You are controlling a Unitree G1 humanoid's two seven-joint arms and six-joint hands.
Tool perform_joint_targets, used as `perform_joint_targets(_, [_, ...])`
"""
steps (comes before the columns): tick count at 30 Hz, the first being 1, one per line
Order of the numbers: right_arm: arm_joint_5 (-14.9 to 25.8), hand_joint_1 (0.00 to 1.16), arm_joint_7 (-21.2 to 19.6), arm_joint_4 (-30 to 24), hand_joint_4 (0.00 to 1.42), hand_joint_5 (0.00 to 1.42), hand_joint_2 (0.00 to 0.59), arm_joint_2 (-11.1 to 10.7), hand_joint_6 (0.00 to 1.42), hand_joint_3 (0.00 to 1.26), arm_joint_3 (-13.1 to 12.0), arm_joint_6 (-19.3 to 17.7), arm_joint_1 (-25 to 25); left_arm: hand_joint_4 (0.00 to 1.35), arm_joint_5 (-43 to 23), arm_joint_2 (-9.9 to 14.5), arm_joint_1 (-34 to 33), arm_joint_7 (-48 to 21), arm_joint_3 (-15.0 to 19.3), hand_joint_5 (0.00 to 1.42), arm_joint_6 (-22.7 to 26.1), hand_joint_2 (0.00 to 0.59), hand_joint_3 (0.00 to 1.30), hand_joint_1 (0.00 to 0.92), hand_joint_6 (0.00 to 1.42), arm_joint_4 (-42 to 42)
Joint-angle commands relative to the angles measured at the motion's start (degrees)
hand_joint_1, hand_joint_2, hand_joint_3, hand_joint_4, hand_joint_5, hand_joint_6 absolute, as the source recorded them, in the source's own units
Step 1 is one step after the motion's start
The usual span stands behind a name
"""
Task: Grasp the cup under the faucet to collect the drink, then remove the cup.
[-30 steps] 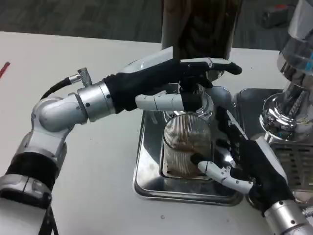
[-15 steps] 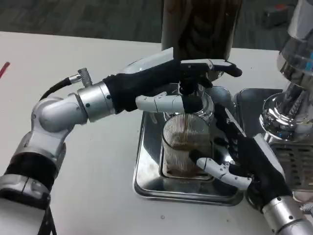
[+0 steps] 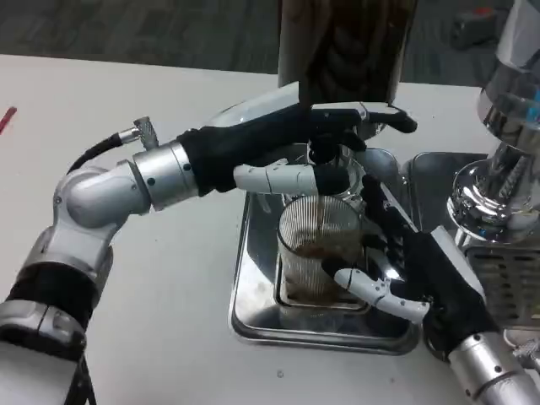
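A ribbed clear cup (image 3: pixel 317 240) stands in the steel drip tray (image 3: pixel 253 310), directly beneath the faucet (image 3: pixel 326 154) of the dark drink dispenser (image 3: pixel 346 46). Brown drink shows in its lower part. My right hand (image 3: pixel 424 272) is open around the cup from the right, with the thumb across its near side and the fingers along its far right side. My left hand (image 3: pixel 283 145) reaches in from the left and holds the faucet lever, fingers lying over it and the thumb beneath, just above the cup's rim.
A chrome machine (image 3: pixel 498 181) with a grated tray (image 3: pixel 510 283) stands close on the right, beside my right forearm. White table (image 3: pixel 126 321) spreads out to the left and front. A red object (image 3: pixel 7 118) lies at the far left edge.
My right hand has edged slightly left and away from me around the cup. The left hand stays on the faucet lever.
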Motion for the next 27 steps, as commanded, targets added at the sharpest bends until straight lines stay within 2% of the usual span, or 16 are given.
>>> perform_joint_targets(1, [0.57,0.75,0.07,0.7,0.0,0.0,0.238,0.42,0.11,0.0,-0.32,-1.41,-1.01,0.02,4.06,1.98,3.09,-0.76,-1.29,0.0,2.8,0.005,0.21,0.0,0.05,2.45])
perform_joint_targets(27, [0.7,0.73,0.05,-0.69,0.0,0.0,0.239,0.74,0.11,0.0,-0.65,-1.43,0.24,0.02,4.06,1.9,2.77,-0.81,-1.47,0.0,2.73,0.004,0.22,0.0,0.06,2.91])
